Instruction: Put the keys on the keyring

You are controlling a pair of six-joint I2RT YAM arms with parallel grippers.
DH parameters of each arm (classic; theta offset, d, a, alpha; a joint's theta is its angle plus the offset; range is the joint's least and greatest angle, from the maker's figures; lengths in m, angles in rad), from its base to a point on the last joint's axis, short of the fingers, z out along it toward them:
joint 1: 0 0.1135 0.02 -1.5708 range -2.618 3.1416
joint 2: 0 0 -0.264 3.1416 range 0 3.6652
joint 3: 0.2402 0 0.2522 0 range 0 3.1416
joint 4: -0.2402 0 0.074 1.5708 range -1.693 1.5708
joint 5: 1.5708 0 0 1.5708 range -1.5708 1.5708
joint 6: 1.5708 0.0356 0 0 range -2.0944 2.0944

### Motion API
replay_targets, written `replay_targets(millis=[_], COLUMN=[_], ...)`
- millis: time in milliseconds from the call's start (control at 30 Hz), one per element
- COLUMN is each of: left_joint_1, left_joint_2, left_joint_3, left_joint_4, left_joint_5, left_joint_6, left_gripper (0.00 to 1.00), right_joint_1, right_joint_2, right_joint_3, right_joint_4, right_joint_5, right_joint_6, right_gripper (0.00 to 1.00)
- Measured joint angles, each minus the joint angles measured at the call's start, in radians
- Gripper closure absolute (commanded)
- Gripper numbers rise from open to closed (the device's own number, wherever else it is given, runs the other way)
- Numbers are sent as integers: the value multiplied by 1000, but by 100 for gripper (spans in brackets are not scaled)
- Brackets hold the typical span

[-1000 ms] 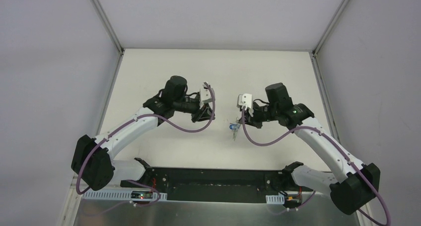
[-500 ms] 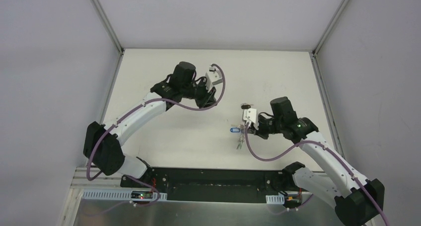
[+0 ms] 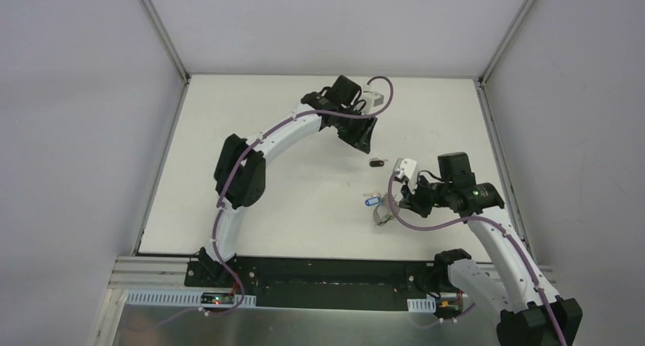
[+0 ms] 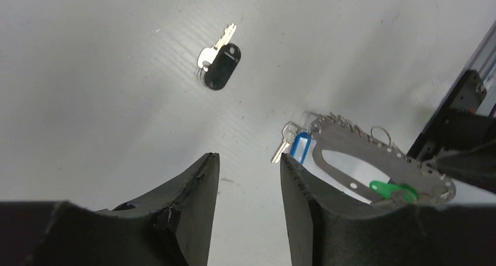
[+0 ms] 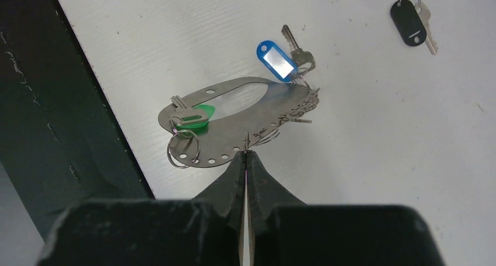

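Note:
The keyring [image 3: 382, 215] is a grey oval strap loop with metal rings, and it is held up above the white table. The blue key [image 3: 370, 201] hangs at its far end. In the right wrist view the green key [image 5: 196, 115] and blue key [image 5: 276, 60] sit on the loop [image 5: 222, 152]. My right gripper [image 5: 245, 152] is shut, pinching a thin ring at the loop's edge. The black key [image 3: 376, 163] lies alone on the table beyond the loop. My left gripper [image 3: 363, 137] is open and empty above the table, with the black key [image 4: 219, 67] ahead of it and the loop [image 4: 351, 142] to its right.
A black rail [image 3: 319, 274] runs along the table's near edge, close to the keyring [image 5: 58, 131]. Grey enclosure walls stand on the left, back and right. Purple cables hang from both wrists.
My left arm has stretched far back and to the right, ending above the black key. My right gripper has drawn the keyring nearer and to the right. The black key stays behind on the table.

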Motion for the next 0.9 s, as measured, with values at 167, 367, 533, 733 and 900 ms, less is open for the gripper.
replay_targets(millis=[167,367,533,733,900], left_joint_1=[-18,-18,-17,-16,-5], left_joint_2=[176,270,323,367,389], left_joint_3=[224,306,310,320,333], left_joint_4=[-86,-115,-114,-102,-90], left_joint_5=[-54,-68,-65,-61,-57], left_joint_6=[-139,-253,-309,-360,-400], left_gripper=[54,51,51,55,59], right_joint_1=[-25,-33,-33,-33,-33], right_joint_2=[-6,-6,-6,-6,-10], right_joint_3=[8,8,8,8,8], right_joint_4=[-45,-64,-64,-64,-64], right_joint_5=[13,16,16,16,16], right_joint_6=[12,24,31,42,54], right_gripper=[100,100,100,100,100])
